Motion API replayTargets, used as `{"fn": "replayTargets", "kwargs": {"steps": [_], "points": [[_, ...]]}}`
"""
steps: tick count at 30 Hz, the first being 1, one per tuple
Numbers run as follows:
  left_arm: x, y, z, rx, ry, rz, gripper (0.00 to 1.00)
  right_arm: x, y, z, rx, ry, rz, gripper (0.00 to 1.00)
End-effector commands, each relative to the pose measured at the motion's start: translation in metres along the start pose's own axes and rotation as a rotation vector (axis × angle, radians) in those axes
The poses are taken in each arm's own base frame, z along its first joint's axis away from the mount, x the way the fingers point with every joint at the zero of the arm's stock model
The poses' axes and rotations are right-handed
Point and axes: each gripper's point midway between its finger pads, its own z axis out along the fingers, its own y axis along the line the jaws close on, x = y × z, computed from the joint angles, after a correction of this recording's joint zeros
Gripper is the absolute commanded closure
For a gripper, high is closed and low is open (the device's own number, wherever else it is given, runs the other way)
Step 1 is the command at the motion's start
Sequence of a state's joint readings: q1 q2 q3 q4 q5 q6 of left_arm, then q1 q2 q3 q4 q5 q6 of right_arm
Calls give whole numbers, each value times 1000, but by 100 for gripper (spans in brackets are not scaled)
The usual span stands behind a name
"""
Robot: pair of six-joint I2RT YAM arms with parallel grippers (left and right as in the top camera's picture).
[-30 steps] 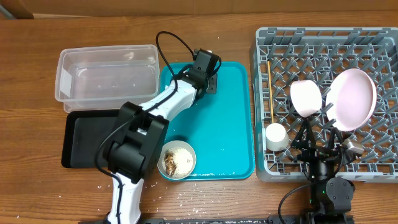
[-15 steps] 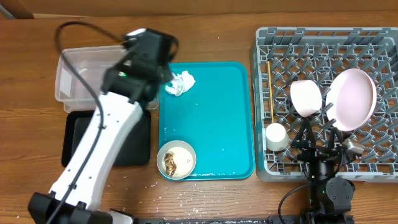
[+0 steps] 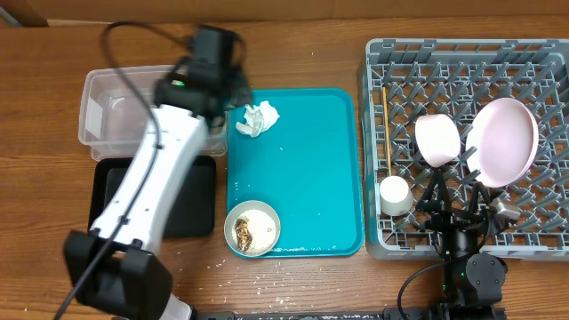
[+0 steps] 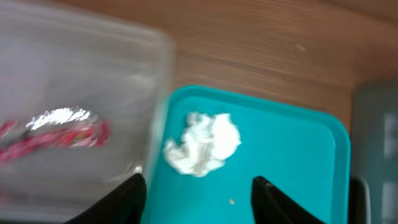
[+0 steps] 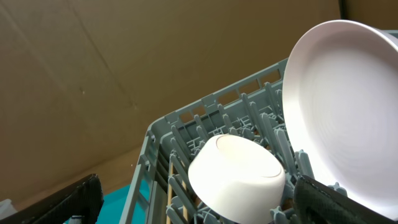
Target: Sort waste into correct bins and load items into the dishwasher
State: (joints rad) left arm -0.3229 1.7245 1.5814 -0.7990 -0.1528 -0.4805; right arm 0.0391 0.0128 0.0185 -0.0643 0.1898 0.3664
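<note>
The left claw point(image 4: 198, 188) is half open and empty above the teal tray point(image 4: 292, 168). The crumpled tissue point(image 4: 203, 144) lies on the tray just beyond its tips, centred between them. Farther left, the red-and-silver wrapper point(image 4: 59, 132) lies inside the clear tub point(image 4: 157, 118). The right claw point(image 5: 202, 198), wide open and empty, faces the pink bowl point(image 5: 236, 171) in the rack point(image 5: 186, 121).

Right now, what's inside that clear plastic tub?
A red-and-silver snack wrapper lies in the clear tub, seen blurred through its wall from the left wrist. From overhead the left arm covers the tub's right part, so anything else there is hidden.
</note>
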Motion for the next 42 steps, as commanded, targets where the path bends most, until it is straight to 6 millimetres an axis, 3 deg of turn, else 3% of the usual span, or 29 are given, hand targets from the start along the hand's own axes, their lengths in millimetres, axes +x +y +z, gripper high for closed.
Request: {"fn": "replayTargets", "kwargs": {"steps": [1, 5, 8, 11, 13, 14, 15, 16, 18, 20, 21, 23, 25, 27, 29, 32, 34, 38, 42], "points": [[43, -8, 52, -170, 48, 299, 40, 1, -2, 0, 3, -7, 5, 0], [77, -9, 115, -200, 135, 333, 39, 1, -2, 0, 3, -7, 5, 0], [88, -10, 148, -185, 152, 327, 37, 1, -2, 0, 3, -7, 6, 0], [97, -9, 162, -191, 166, 331, 34, 1, -2, 0, 3, -7, 5, 0], [104, -6, 168, -197, 188, 335, 44, 1, -2, 0, 3, -7, 6, 0], [112, -10, 170, -166, 216, 329, 72, 1, -2, 0, 3, -7, 6, 0], [114, -14, 170, -141, 229, 328, 87, 1, -2, 0, 3, -7, 5, 0], [113, -17, 164, -126, 241, 327, 96, 1, -2, 0, 3, -7, 6, 0], [102, -26, 145, -98, 245, 305, 96, 1, -2, 0, 3, -7, 6, 0], [73, -38, 102, -64, 212, 267, 96, 1, -2, 0, 3, -7, 5, 0], [46, -40, 65, -49, 158, 238, 96, 1, -2, 0, 3, -7, 6, 0], [7, -25, 18, -81, 55, 193, 96, 1, -2, 0, 3, -7, 5, 0], [-13, 1, -11, -119, 1, 103, 96, 1, -2, 0, 3, -7, 5, 0], [-16, 31, -18, -161, 24, 24, 96, 1, -2, 0, 3, -7, 5, 0], [-10, 76, 6, -244, 82, -37, 96, 1, -2, 0, 3, -7, 5, 0], [-9, 96, 29, -243, 130, -32, 70, 1, -2, 0, 3, -7, 6, 0], [-11, 88, 26, -177, 138, 5, 68, 1, -2, 0, 3, -7, 6, 0], [-21, 61, -27, -64, 116, 43, 67, 1, -2, 0, 3, -7, 6, 0], [6, 21, -80, 118, 178, 73, 65, 1, -2, 0, 3, -7, 5, 0]]}}
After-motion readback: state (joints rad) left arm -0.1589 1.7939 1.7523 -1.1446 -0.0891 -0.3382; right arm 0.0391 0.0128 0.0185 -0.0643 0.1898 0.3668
